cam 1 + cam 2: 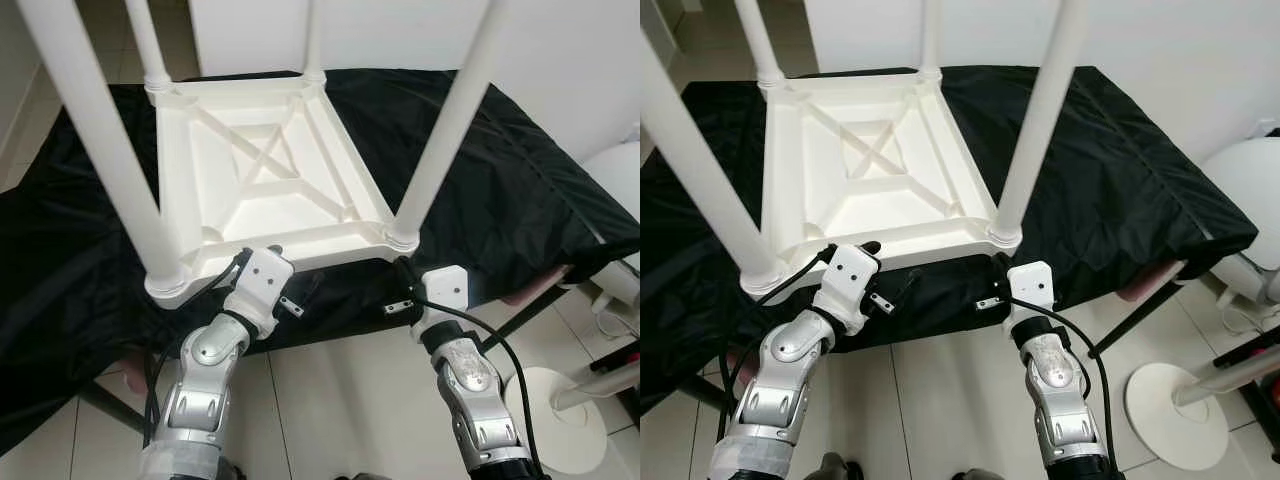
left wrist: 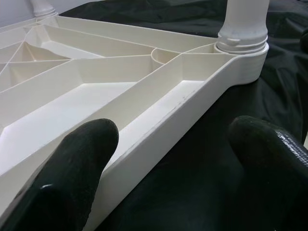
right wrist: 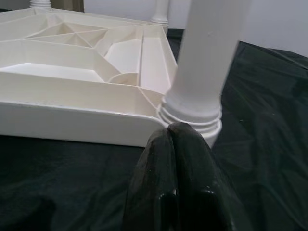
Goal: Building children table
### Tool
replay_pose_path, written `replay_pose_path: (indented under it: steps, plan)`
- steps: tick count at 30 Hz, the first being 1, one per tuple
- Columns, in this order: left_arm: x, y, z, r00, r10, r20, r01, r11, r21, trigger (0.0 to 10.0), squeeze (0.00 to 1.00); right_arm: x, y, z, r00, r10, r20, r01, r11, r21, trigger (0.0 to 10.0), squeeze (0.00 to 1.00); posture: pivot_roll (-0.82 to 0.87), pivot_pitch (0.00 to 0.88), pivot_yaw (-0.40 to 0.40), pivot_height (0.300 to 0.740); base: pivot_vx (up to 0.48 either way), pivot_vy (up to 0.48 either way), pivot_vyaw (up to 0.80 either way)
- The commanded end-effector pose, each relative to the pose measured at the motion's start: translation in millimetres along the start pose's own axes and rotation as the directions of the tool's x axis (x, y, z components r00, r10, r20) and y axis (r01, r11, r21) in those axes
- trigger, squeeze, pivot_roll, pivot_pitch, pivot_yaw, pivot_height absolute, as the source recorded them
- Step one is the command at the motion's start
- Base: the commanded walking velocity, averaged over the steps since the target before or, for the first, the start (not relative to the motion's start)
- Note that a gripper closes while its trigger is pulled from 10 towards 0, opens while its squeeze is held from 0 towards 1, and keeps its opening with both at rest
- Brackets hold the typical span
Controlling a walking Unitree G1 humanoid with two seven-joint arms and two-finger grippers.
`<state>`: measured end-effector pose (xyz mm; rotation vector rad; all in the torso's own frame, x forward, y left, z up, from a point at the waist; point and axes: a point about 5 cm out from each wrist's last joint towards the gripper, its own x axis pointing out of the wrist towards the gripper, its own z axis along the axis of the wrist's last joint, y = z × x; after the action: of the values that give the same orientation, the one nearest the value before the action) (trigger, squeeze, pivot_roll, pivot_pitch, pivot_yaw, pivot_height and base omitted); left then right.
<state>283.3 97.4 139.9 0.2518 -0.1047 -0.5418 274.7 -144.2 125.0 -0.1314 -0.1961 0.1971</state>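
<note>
At the worktop's (image 1: 520,200) near edge, the left pincer (image 2: 159,159) gapes wide astride the upturned table's (image 1: 270,170) rim, the right pincer (image 3: 180,159) pressed closed near its corner leg (image 3: 207,62); both should grip evenly before lifting.

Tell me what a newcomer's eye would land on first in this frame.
The upside-down white table lying on a black cloth, its four legs pointing up. At its near edge, the left gripper straddles the rim with open fingers, while the right gripper, fingers shut, rests at the base of the near right leg.
</note>
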Motion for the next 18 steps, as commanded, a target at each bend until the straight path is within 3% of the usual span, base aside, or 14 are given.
replay_pose_path:
  steps: [1, 18]
  plan:
    - [0.3, 4.3, -4.4, 0.978, 0.21, -0.016, -0.21, 0.977, -0.023, 10.0, 0.0, -0.1, -0.3, -1.5, 1.0, -0.002, 0.0, 0.002, 1.0, -0.006, 10.0, 0.0, -0.06, 0.08, -0.031, 0.74, 0.0, -0.244, 0.0]
    - [-0.3, 4.0, -5.2, 0.978, 0.207, -0.023, -0.208, 0.978, -0.029, 10.0, 0.0, -1.5, 0.5, -2.5, 1.0, -0.004, 0.001, 0.004, 1.0, 0.012, 10.0, 0.0, -0.06, 0.083, -0.03, 0.74, 0.0, -0.245, 0.0]
